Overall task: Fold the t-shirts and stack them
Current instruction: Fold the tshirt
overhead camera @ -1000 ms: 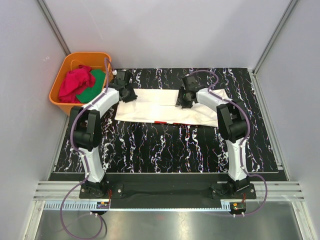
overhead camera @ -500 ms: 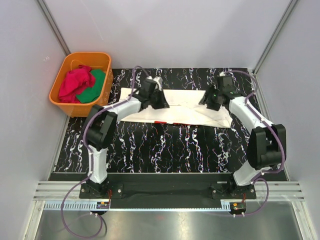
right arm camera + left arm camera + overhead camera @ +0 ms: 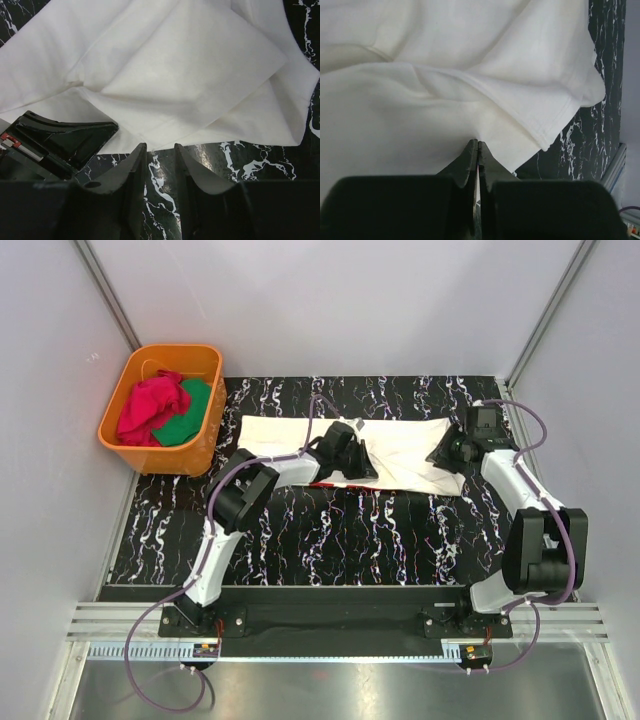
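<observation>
A cream-white t-shirt (image 3: 400, 445) lies folded into a long strip across the back of the table, with a sliver of red print (image 3: 325, 483) at its near edge. My left gripper (image 3: 355, 465) rests on the strip's middle. In the left wrist view its fingertips (image 3: 478, 143) are shut tip to tip against the cream cloth (image 3: 445, 90), and no fold shows between them. My right gripper (image 3: 446, 454) is at the strip's right end. It stands open (image 3: 160, 148) over bare table, tips at the cloth's edge (image 3: 165, 75). A red t-shirt (image 3: 150, 405) lies bundled in the tub.
The orange tub (image 3: 200, 445) stands at the back left off the table's corner, holding a green cloth (image 3: 187, 415) beside the red one. The black marbled table (image 3: 350, 535) stretches in front of the shirt. Grey walls close in on three sides.
Both grippers have swept rightward along the shirt: the left from its left end to the middle while closing, the right from the middle to the right end. The shirt's right end now reaches farther right.
</observation>
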### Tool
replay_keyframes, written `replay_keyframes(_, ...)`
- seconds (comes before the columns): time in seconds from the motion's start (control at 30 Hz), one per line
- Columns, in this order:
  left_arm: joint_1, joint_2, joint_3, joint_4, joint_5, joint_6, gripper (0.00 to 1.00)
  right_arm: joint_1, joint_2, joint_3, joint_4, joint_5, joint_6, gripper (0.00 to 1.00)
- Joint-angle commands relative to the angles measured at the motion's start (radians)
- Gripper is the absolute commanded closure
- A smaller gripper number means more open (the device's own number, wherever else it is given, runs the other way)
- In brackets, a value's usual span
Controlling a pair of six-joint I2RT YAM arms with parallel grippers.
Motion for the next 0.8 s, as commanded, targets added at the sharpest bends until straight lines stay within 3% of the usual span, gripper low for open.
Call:
replay_keyframes(0.0, 0.007, 0.015, 0.061, 0.083, -0.007, -0.032, 0.98, -0.041, -0.021, -0.028, 0.048, -0.039, -0.015, 0.65)
replay_keyframes(0.5, 0.013, 0.092, 0.132, 0.120, -0.037, -0.086, 0.99, -0.116, 0.070, -0.060, 0.136, -0.148, 0.055, 0.68)
replay_keyframes(0.77, 0.063, 0.081, 0.121, 0.161, 0.004, -0.100, 0.98, -0.168, 0.183, 0.021, 0.157, -0.197, 0.078, 0.59)
